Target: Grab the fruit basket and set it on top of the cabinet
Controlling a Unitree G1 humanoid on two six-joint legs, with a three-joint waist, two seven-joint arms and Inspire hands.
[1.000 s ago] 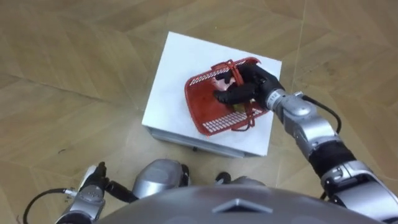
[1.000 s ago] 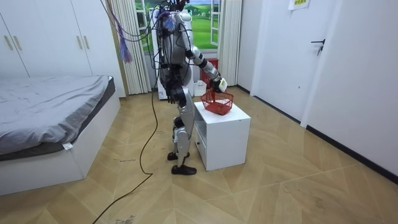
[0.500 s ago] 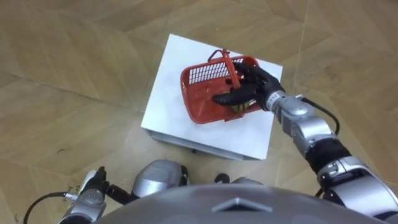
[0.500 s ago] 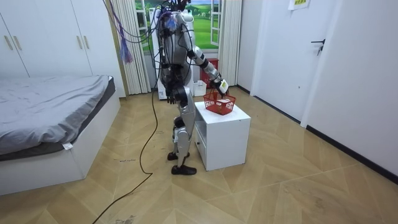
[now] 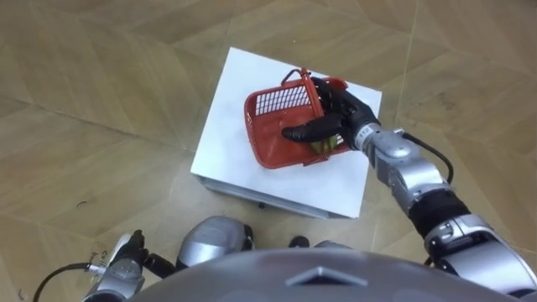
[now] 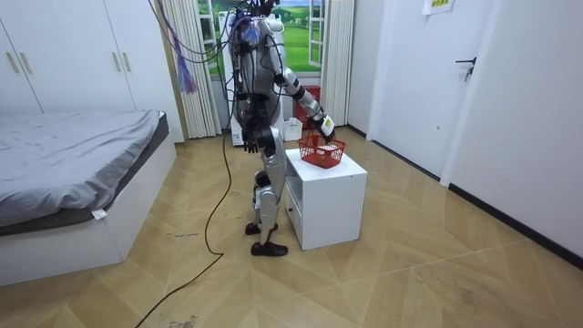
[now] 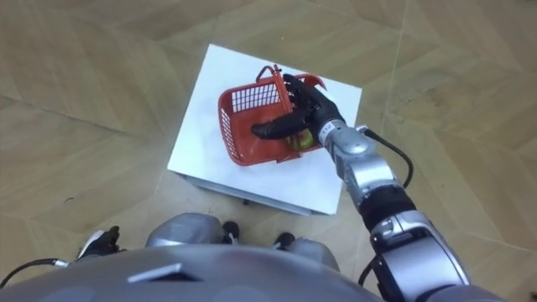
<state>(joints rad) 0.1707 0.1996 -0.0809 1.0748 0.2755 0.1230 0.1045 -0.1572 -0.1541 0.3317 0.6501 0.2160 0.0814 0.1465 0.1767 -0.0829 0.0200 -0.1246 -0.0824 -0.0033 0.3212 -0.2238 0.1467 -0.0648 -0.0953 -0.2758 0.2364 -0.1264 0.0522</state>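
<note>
Small white boxy cabinet point(image 5: 231, 126) standing on the light wood parquet floor point(image 5: 101, 101) — its flat top is mostly bare. The red plastic mesh basket point(image 5: 268, 141) is over the far right part of the top, upright — can't tell if it's actually resting on it.

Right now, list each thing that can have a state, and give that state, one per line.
Red plastic mesh basket: handle raised, fruit inside.
Right hand: open at the basket's handle.
Left hand: idle, low beside the robot.
White room door: closed.
</note>
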